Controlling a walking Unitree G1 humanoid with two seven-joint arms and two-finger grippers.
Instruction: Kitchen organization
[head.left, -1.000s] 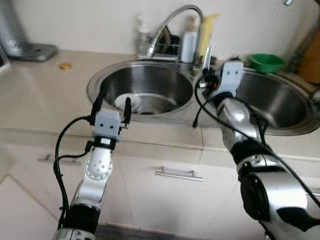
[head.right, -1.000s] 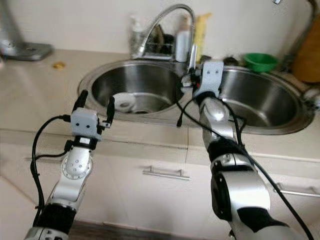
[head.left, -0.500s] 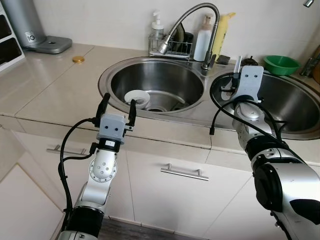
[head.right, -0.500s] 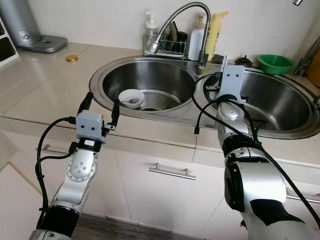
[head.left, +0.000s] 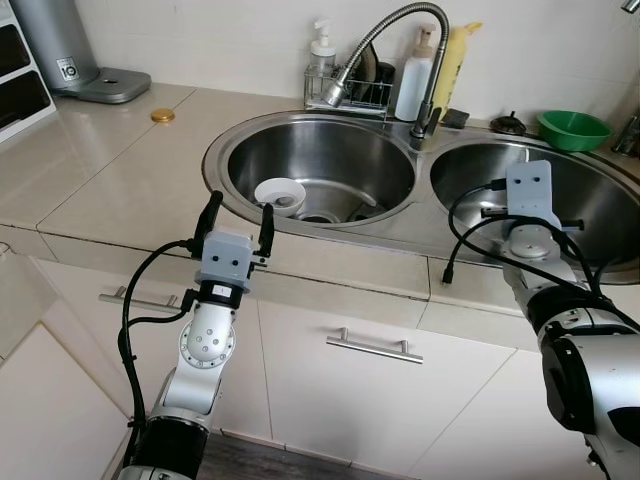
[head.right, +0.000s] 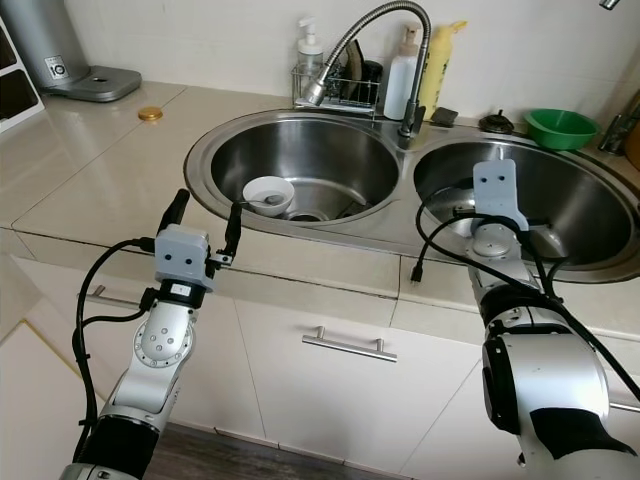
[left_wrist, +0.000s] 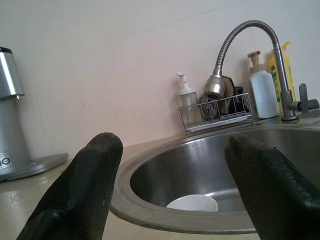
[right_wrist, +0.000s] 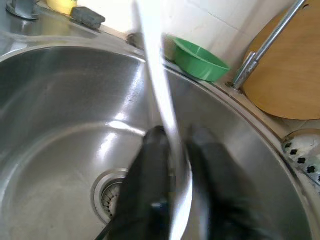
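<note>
A long silver spoon (right_wrist: 167, 150), blurred, is pinched between the fingers of the right gripper (right_wrist: 175, 145), which hangs over the right basin (head.left: 600, 205) of the double sink, above its drain (right_wrist: 112, 197). From the head camera the right wrist mount stands upright just inside that basin's front rim.

In the left basin (head.left: 330, 165), near its drain, sits a small white bowl (head.left: 280, 195). The left gripper (head.left: 237, 212) hovers at the front rim of this basin, over the desk (head.left: 110, 170), its fingers (left_wrist: 85, 185) spread wide apart and holding nothing; the bowl shows between them in the wrist view.

Behind the sink, the curved faucet (head.left: 395, 40) arches over the left basin. Beside it, a wire rack (head.left: 350, 90) stands with a soap dispenser (head.left: 322, 55), a white bottle (head.left: 415, 70) and a yellow bottle (head.left: 452, 65) close by. A green bowl (head.left: 572, 128) rests on the desk behind the right basin, with a wooden board (right_wrist: 285, 75) just beside it. Left of the sink, a small gold lid (head.left: 161, 115) lies on the desk near a silver appliance (head.left: 60, 55).
</note>
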